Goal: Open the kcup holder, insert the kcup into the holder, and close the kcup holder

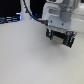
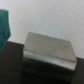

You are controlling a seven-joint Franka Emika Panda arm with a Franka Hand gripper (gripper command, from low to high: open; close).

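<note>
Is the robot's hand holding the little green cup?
No: in the wrist view the black box sits on the white table, and in the exterior view the hand hangs with nothing in it.

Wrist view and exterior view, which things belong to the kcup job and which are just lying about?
Job: kcup holder, the dark box; gripper, jaws apart. No kcup shows in either view.
Lying about: dark clutter at the exterior view's left, too blurred to name.

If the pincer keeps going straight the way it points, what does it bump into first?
Probably the dark box right ahead in the wrist view. It looks like the kcup holder, though it is blurry and the depth is unclear. The pincer hangs above the table.
</note>
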